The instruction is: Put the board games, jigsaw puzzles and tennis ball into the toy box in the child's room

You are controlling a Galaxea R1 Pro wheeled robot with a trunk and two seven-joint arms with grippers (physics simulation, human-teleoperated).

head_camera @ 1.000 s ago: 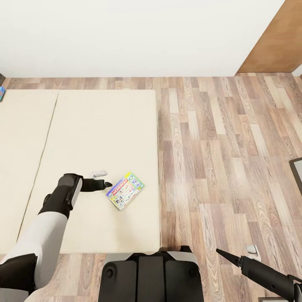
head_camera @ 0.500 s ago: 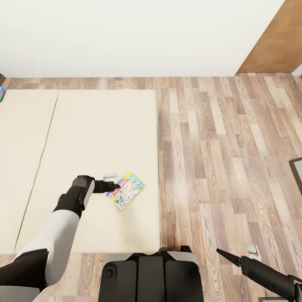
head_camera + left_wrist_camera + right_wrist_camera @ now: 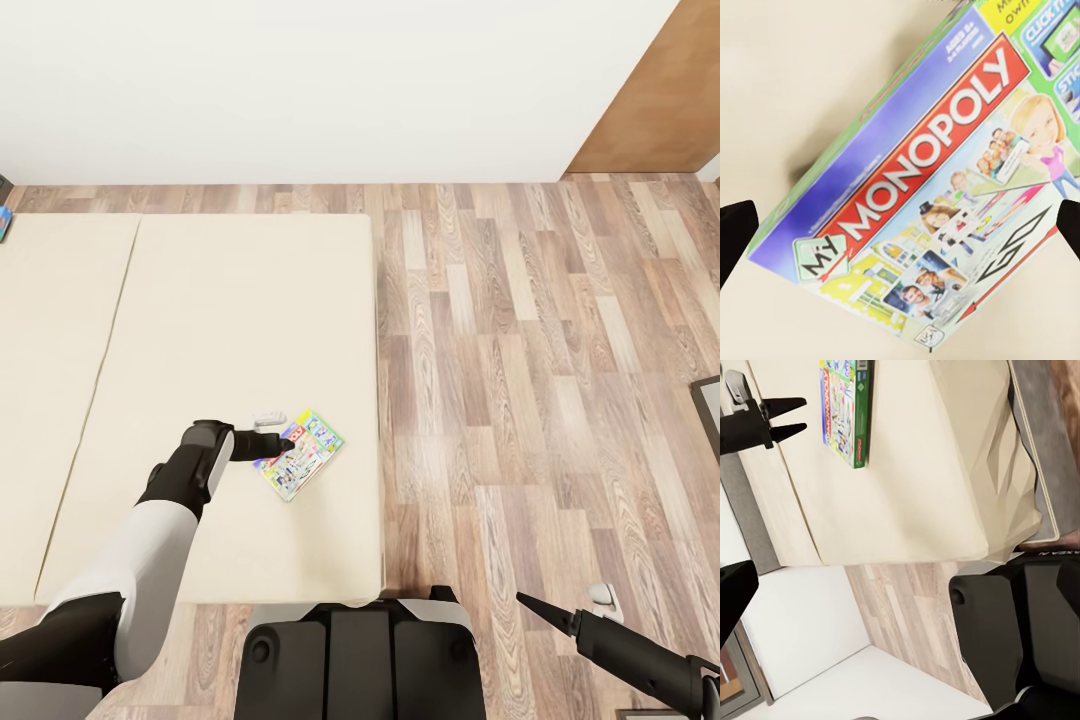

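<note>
Left gripper (image 3: pixel 287 441) spread open over board game (image 3: pixel 299 455) on bed (image 3: pixel 200 320); nothing between.

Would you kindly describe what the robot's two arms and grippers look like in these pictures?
The left arm has a white forearm shell, black joints and a grey wrist section. Its left gripper is black with slim pointed fingers. The right arm is dark grey to black, and the right gripper tapers to a thin black point.

Cream bed (image 3: pixel 200 330) on wood floor (image 3: pixel 540 370) — split by a seam into two pads. Flat on the right pad, near its right edge (box turned at an angle): one Monopoly game (image 3: pixel 299 468) (image 3: pixel 937 217) (image 3: pixel 844 409).
</note>
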